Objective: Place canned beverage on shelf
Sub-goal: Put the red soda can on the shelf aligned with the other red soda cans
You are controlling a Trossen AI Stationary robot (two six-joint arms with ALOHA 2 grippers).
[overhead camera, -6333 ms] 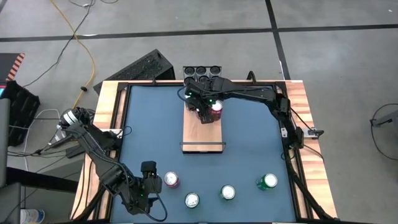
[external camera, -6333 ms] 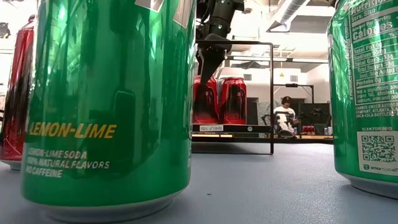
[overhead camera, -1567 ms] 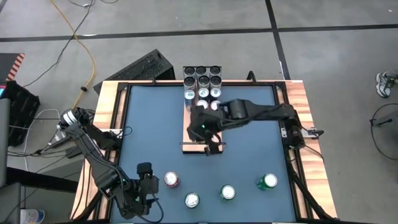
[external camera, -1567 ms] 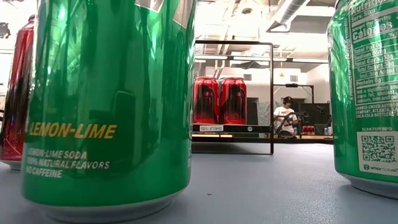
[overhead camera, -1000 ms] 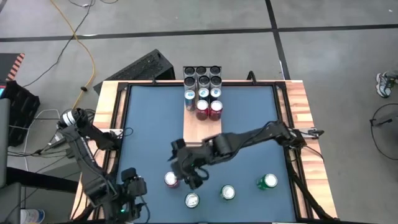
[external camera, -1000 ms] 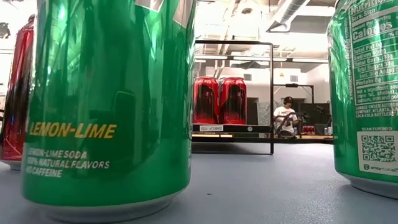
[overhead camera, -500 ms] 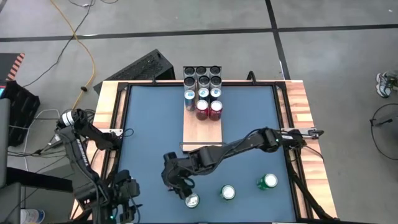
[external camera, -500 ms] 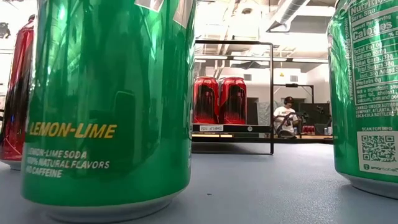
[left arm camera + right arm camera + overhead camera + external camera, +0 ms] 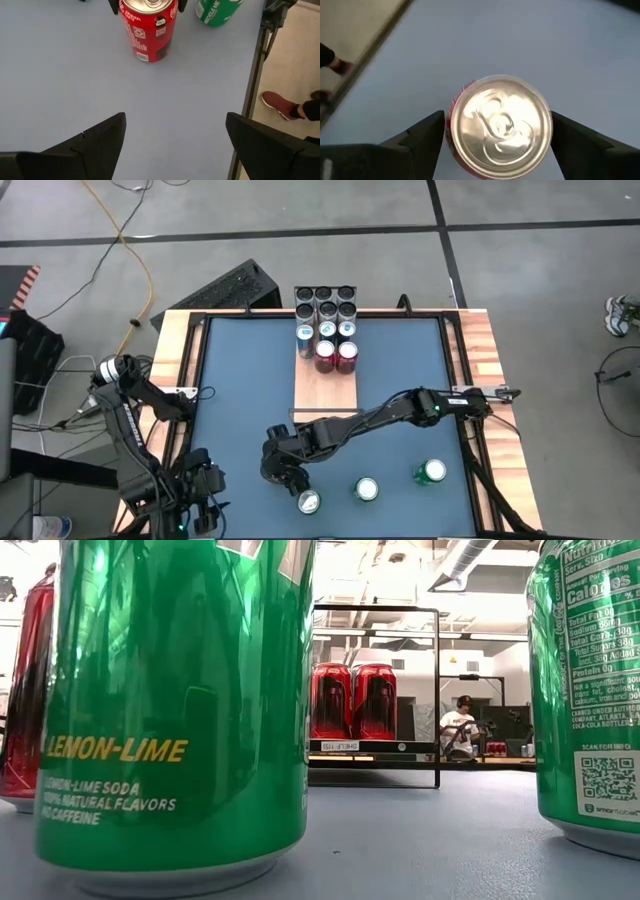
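A red can (image 9: 500, 125) stands upright on the blue table near its near-left part. My right gripper (image 9: 282, 470) is open above it, and its fingers stand on either side of the can's top (image 9: 149, 4) without closing on it. My left gripper (image 9: 200, 492) waits open over the near-left corner, facing the red can (image 9: 149, 30). The shelf (image 9: 326, 390), a pale plank lying on the table's middle, carries two red cans (image 9: 336, 358) and several more cans toward its far end. The near half of the shelf is bare.
Two silver-topped cans (image 9: 308, 501) (image 9: 367, 489) and a green can (image 9: 432, 472) stand in a row along the near edge. They fill the foreground of the low view (image 9: 175, 700). Black frame rails (image 9: 255, 75) edge the table. A person's shoe (image 9: 279, 105) shows beyond the rail.
My right gripper has moved from the red cans on the shelf toward the table's near-left and sunk onto the red can. It has opened wider. My left gripper has drawn back a little toward the near-left corner.
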